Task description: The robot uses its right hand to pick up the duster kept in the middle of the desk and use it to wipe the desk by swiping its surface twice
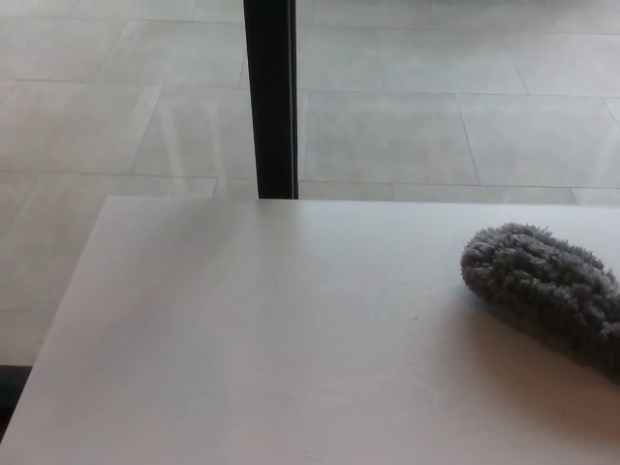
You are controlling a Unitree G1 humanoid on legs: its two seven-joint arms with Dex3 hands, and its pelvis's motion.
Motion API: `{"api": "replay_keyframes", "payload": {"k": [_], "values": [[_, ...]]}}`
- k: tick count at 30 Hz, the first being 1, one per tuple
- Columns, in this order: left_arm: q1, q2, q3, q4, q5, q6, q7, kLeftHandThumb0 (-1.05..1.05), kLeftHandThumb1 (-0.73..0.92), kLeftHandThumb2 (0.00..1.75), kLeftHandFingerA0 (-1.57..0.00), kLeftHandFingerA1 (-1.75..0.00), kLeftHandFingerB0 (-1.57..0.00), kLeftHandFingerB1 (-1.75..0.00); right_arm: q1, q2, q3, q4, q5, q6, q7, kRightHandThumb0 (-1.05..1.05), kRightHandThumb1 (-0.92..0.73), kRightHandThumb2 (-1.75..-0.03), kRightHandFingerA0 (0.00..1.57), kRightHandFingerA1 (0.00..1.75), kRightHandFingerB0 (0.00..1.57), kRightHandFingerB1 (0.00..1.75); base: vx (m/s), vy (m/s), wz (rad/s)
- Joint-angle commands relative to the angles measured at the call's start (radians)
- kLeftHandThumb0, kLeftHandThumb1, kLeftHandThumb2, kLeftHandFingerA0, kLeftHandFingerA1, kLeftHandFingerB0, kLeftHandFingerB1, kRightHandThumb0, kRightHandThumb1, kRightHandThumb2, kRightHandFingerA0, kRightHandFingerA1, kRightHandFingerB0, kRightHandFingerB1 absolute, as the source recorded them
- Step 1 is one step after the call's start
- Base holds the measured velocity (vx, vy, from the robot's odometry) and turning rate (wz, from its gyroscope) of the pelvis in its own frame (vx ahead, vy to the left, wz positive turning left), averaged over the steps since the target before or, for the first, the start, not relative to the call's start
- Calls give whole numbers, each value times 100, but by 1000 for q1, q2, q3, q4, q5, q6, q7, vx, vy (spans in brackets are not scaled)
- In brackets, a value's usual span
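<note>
Grey fluffy duster [542, 291] lying flat on pale bench [271, 329], far right, partly cut by frame edge. No hand visible; fingers' state impossible to tell. Fits either pre-pickup or post-wipe set-down.

One duster [544, 289] is seen, grey and shaggy, cut off by the right edge of the picture. One tabletop [271, 339] is counted, pale and plain. One black post [270, 97] is seen standing beyond its far edge. One tiled floor [126, 107] is shown behind. No robot hand is counted.
</note>
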State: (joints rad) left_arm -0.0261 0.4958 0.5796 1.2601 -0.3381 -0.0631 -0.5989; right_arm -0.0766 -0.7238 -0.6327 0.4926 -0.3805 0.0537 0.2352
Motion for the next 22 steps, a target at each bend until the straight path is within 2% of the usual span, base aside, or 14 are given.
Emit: {"api": "replay_keyframes", "payload": {"k": [1, 3, 4, 5, 6, 7, 11, 12, 13, 14, 17, 19, 20, 22], "values": [[22, 11, 2, 9, -5, 0, 36, -47, 65, 62, -38, -60, -40, -45, 81, 285, -637, 348, 640, -100, -267, -57, -81, -56, 17, 115, 0, 65, 0, 0, 0], [21, 8, -2, 9, 0, -8, 43, -50, 65, 61, -38, -59, -40, -45, 66, 274, -671, 393, 666, -117, -257, -57, -79, -55, 17, 120, 0, 65, 0, 0, 0], [20, 10, 2, 13, -3, 3, 55, -48, 64, 62, -35, -59, -43, -47, 77, 275, -673, 466, 677, -146, -222, -74, -60, -93, 34, 91, 1, 48, 0, 0, 0], [22, 14, 1, 17, -1, 8, 50, -48, 67, 61, -32, -58, -42, -46, 81, 284, -673, 483, 678, -156, -201, -70, -79, -55, 3, 104, 0, 48, 0, 0, 0], [27, 16, -10, 15, 13, -5, 67, -52, 67, 58, -37, -58, -46, -44, 86, 296, -669, 482, 676, -162, -181, -71, -79, -68, 0, 93, 0, 41, 0, 0, 0], [29, 18, -8, 15, 12, -2, 72, -50, 66, 61, -34, -59, -45, -46, 91, 310, -662, 478, 670, -167, -169, -71, -57, -96, 2, 67, 0, 40, 0, 0, 0], [33, 21, -18, 21, 24, -3, 92, -52, 69, 60, -36, -53, -40, -39, 103, 335, -653, 480, 644, -173, -142, -74, -58, -95, 4, 70, 0, 36, 0, 0, 0], [35, 21, -17, 22, 24, -4, 95, -52, 69, 60, -37, -53, -40, -39, 112, 349, -642, 449, 632, -164, -130, -69, -80, -66, 0, 69, 0, 29, 0, 0, 0], [34, 23, -10, 27, 16, 7, 92, -52, 70, 60, -36, -54, -39, -40, 110, 355, -637, 442, 623, -161, -124, -69, -78, -65, 0, 72, 0, 33, 0, 0, 0], [29, 23, 7, 32, -2, 25, 102, -50, 62, 59, -41, -56, -47, -43, 105, 348, -635, 463, 620, -169, -112, -68, -76, -63, 0, 50, 0, 38, 0, 0, 0], [25, 24, 33, 41, -29, 54, 109, -51, 64, 59, -38, -59, -46, -44, 96, 341, -607, 502, 584, -189, -98, -69, -76, -64, 0, 67, 0, 44, 0, 0, 0], [23, 26, 33, 40, -28, 55, 111, -51, 64, 59, -38, -59, -46, -44, 94, 340, -599, 515, 572, -202, -98, -69, -76, -64, 0, 67, 0, 44, 0, 0, 0], [23, 27, 30, 36, -26, 51, 107, -51, 65, 59, -38, -60, -47, -44, 94, 346, -592, 509, 569, -195, -84, -39, -55, -108, 10, 63, 0, 55, 0, 0, 0], [23, 28, 31, 33, -27, 54, 105, -51, 65, 59, -38, -60, -47, -44, 92, 347, -587, 507, 562, -197, -94, -39, -55, -108, 10, 63, 0, 55, 0, 0, 0]]}}
